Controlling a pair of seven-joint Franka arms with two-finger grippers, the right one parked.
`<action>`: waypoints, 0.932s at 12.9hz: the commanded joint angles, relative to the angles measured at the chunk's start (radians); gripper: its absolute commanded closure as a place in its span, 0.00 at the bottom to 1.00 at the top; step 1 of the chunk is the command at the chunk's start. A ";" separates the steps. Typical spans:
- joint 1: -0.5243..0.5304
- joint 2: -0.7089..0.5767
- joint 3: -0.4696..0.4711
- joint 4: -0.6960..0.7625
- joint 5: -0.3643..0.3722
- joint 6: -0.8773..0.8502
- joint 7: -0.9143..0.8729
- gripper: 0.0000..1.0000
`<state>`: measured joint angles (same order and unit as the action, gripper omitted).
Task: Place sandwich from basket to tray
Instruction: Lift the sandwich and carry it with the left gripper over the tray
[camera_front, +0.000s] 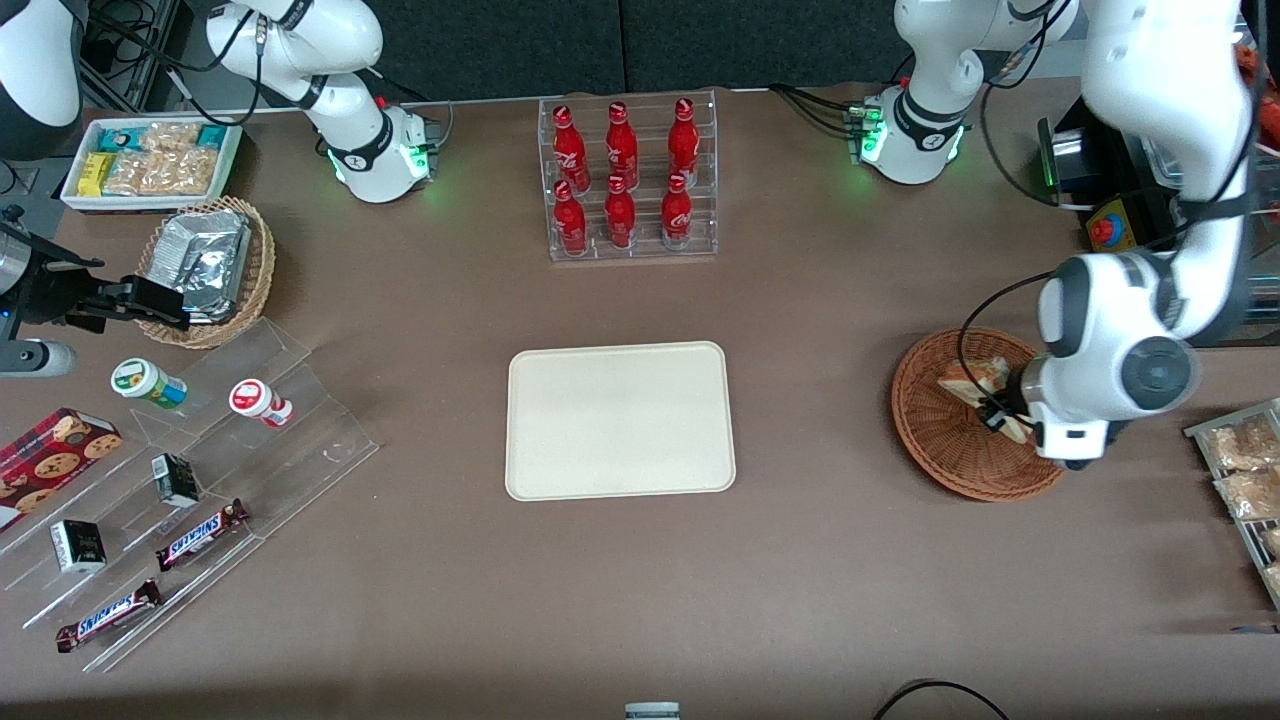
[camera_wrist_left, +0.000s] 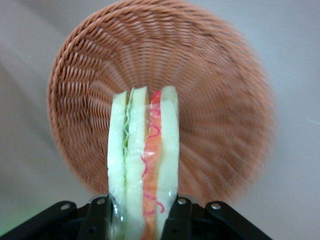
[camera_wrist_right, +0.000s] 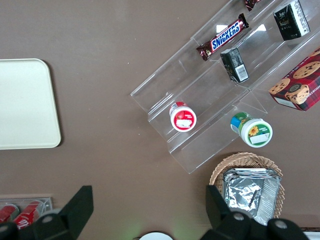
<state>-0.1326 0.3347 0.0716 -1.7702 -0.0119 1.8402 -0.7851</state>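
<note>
The gripper (camera_wrist_left: 144, 220) is clamped on the triangular white-bread sandwich (camera_wrist_left: 144, 155), held above the round reddish-brown wicker basket (camera_wrist_left: 210, 100). Lift clear of its rim, then carry toward nine o'clock in the front view to the flat cream rectangular tray (camera_front: 620, 420), keeping the wedge level

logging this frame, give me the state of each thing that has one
gripper: shut on the sandwich, above the basket
sandwich: wrapped, held on edge between the fingers
basket: upright under the sandwich
tray: flat, nothing on it
bottles: upright in their rack, capped
</note>
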 joint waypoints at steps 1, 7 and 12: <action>-0.074 0.044 -0.024 0.245 -0.095 -0.176 -0.031 1.00; -0.395 0.173 -0.027 0.401 -0.126 -0.118 -0.045 1.00; -0.553 0.371 -0.027 0.512 -0.123 0.015 0.015 1.00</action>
<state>-0.6472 0.6280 0.0279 -1.3260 -0.1286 1.8114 -0.8209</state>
